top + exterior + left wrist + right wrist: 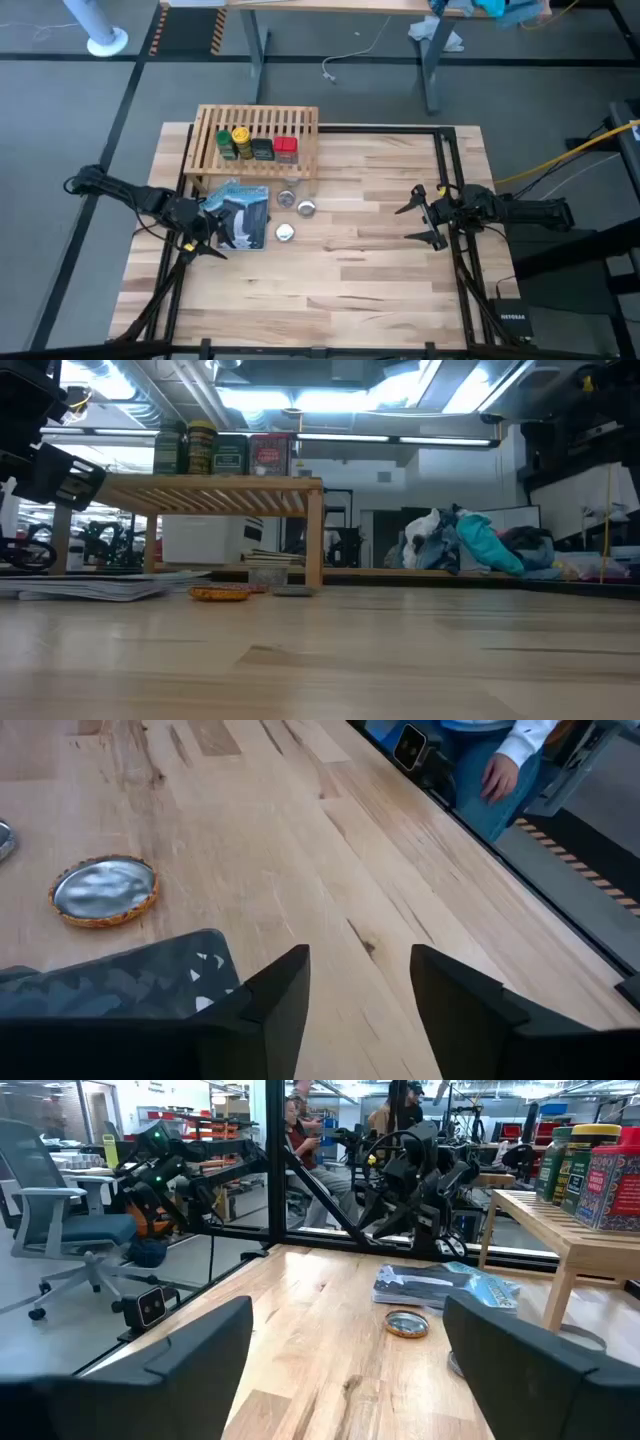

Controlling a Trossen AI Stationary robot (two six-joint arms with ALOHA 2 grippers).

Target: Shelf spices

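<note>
Both grippers empty and off the rack; all four spices on the shelf.

Left gripper [207, 243] hung over the flat blue-and-white packet [240, 215] near the table's left side, jaws parted with only bare wood between them, holding nothing. Right gripper [418, 215] stood well apart at the right side, jaws spread wide, also empty. The shelf [258, 142] sat at the far left of the table, beyond the packet and the small round tins [296, 205]. On it, in a row: green-capped jar [225, 145], yellow-capped jar [242, 141], black tin [263, 149], red tin [286, 149]. Judged: placing looked complete, arms clear of the rack.
</note>
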